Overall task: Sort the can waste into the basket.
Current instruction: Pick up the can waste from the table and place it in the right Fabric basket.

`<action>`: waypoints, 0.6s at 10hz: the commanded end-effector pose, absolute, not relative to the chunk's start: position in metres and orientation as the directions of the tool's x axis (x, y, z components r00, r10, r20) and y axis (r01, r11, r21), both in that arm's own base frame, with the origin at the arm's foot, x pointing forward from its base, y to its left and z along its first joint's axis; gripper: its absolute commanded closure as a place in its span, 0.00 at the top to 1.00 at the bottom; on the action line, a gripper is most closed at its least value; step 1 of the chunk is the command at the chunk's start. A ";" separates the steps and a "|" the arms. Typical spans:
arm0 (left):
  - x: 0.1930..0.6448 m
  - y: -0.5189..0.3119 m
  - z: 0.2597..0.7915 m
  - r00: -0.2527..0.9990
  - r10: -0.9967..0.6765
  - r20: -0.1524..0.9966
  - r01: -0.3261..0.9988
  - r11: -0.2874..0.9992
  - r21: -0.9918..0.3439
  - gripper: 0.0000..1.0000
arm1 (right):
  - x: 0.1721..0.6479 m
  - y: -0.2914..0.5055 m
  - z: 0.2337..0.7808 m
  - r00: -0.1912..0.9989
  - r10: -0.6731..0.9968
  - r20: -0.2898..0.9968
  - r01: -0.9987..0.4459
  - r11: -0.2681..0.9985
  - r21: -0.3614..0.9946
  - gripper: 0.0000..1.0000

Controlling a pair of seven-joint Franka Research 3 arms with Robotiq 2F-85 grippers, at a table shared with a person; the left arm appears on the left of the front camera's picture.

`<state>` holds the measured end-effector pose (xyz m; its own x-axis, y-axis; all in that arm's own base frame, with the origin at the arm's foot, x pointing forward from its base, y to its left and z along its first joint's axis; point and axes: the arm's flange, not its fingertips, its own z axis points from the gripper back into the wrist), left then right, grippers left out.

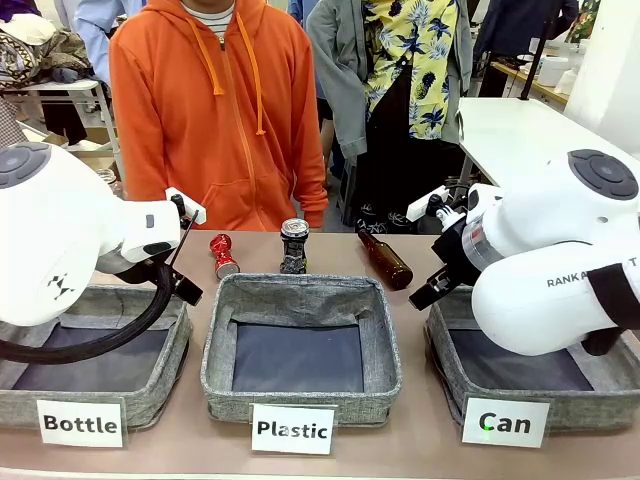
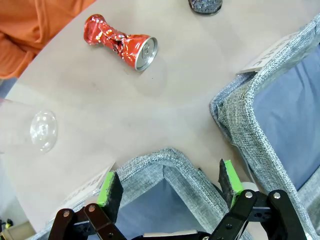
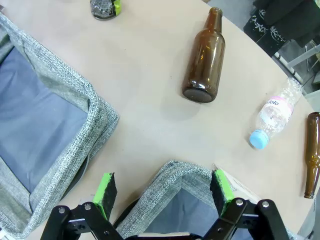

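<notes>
Front view: the white left arm (image 1: 60, 235) and right arm (image 1: 560, 270) hang low. The crushed red metal can (image 1: 223, 256) and crushed dark printed can (image 1: 294, 246) sit on the worktop (image 1: 413, 305), apart from the grey fabric "Can" basket (image 1: 442, 372).
Left wrist view: the left gripper (image 2: 170, 180) has its fingers wide, with nothing in them.
Right wrist view: the right gripper (image 3: 162, 186) has its fingers wide, with nothing in them.

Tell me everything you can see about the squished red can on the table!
The small red metal drink can is shiny and crumpled, squeezed in at its middle so it looks pinched like a waist. Its round silver top is still whole and points toward the robot's side. It seems to lie on its side on the light brown table, toward the far edge, left of the dark printed can and apart from it. Only the table touches it.
</notes>
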<state>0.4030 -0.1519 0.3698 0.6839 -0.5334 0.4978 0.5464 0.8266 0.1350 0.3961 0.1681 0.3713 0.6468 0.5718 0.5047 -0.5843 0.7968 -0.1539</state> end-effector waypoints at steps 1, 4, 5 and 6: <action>0.403 -0.152 0.370 0.684 -0.534 0.498 0.547 0.826 0.135 1.00 | 0.396 0.168 0.371 0.647 0.571 0.505 -0.584 0.797 -0.154 1.00; 0.381 -0.151 0.415 0.578 -0.582 0.572 0.663 0.744 0.087 1.00 | 0.383 0.150 0.421 0.637 0.578 0.510 -0.590 0.791 -0.161 1.00; 0.366 -0.138 0.455 0.549 -0.540 0.638 0.672 0.739 0.047 1.00 | 0.367 0.126 0.465 0.643 0.532 0.551 -0.543 0.824 -0.161 1.00; 0.353 -0.118 0.491 0.533 -0.467 0.706 0.684 0.729 -0.035 1.00 | 0.350 0.104 0.499 0.676 0.485 0.555 -0.526 0.845 -0.098 1.00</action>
